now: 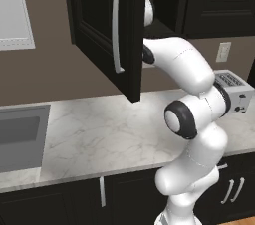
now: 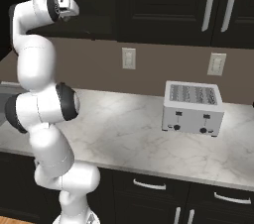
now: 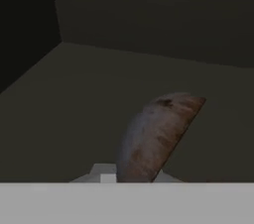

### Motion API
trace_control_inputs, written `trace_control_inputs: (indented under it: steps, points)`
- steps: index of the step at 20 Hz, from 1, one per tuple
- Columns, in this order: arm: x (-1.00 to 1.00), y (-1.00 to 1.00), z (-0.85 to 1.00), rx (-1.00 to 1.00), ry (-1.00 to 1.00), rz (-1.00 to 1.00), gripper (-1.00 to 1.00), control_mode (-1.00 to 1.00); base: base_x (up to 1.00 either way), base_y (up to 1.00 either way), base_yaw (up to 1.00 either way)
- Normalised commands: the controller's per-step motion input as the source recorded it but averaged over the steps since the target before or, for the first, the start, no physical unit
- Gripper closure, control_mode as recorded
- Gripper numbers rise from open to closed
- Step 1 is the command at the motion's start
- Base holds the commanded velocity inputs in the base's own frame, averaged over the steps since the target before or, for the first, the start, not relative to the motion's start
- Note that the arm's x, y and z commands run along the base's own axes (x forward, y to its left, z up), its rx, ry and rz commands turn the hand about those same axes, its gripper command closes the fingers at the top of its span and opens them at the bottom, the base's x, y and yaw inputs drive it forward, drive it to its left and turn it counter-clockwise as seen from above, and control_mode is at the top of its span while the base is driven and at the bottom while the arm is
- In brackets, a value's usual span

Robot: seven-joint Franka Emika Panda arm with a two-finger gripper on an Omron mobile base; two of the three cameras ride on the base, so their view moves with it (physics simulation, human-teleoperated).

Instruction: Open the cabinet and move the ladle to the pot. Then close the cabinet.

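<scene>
The black upper cabinet's door (image 1: pixel 99 25) is swung open toward me, its long silver bar handle (image 1: pixel 117 30) facing out. My arm reaches past the door's edge into the dark cabinet (image 3: pixel 149 15). In the hand view, the ladle's round brownish bowl (image 3: pixel 158 134) stands tilted on the cabinet floor, rising right from between my fingertips. My gripper (image 3: pixel 131 177) is shut on the ladle close below the bowl; the handle is hidden. From the right base view my wrist (image 2: pixel 64 5) enters the cabinet opening. The pot is out of view.
A silver toaster (image 2: pixel 192 106) stands on the marble counter (image 1: pixel 114 129) to the right of the arm. A sink (image 1: pixel 20 137) lies at the left end. The open door hangs over the counter's middle. Black lower cabinets (image 2: pixel 163 193) run below.
</scene>
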Motion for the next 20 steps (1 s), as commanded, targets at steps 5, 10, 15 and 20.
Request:
trace_control_inputs:
  steps: [5, 10, 15, 20]
  points:
    - [-0.87, -0.34, -0.10, -0.06, -0.04, 0.13, 1.00, -1.00, 0.00, 0.00, 0.00]
    - [-0.90, -0.38, -0.20, -0.08, -0.10, 0.12, 1.00, -1.00, 0.00, 0.00, 0.00]
    - [-0.99, -0.34, -0.18, -0.07, -0.09, 0.10, 1.00, -1.00, 0.00, 0.00, 0.00]
    - [-1.00, -0.30, -0.04, -0.07, -0.01, 0.09, 1.00, -1.00, 0.00, 0.00, 0.00]
